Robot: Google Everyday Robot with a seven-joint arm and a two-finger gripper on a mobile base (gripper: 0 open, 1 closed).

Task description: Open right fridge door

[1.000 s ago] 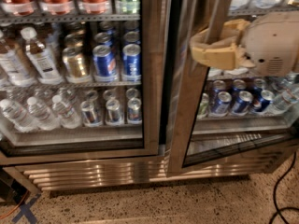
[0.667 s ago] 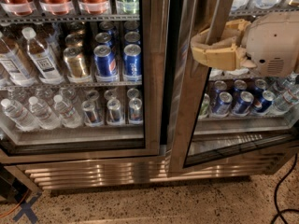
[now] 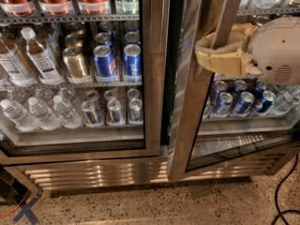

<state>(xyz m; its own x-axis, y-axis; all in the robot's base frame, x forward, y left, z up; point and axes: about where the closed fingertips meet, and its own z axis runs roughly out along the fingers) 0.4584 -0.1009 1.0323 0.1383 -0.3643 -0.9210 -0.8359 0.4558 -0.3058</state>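
The right fridge door [image 3: 187, 107] has a wide brushed-steel frame and a glass pane. It stands ajar, with its left-side gap dark and its lower edge swung out over the floor. My gripper [image 3: 201, 53] is at the door's upper part. Its tan fingers [image 3: 220, 62] wrap around the steel door handle, one in front and one behind, shut on it. The white wrist housing [image 3: 276, 48] sits to the right, covering part of the glass. Blue cans [image 3: 236, 100] show through the pane.
The left door [image 3: 152, 78] is closed, with bottles [image 3: 40, 55] and cans [image 3: 105, 60] behind it. A steel grille [image 3: 93, 172] runs along the fridge base. A black cable [image 3: 280, 191] lies on the speckled floor at right, blue tape [image 3: 26, 211] at left.
Hardly anything differs: the gripper stays on the door handle, and the door stays ajar at nearly the same angle.
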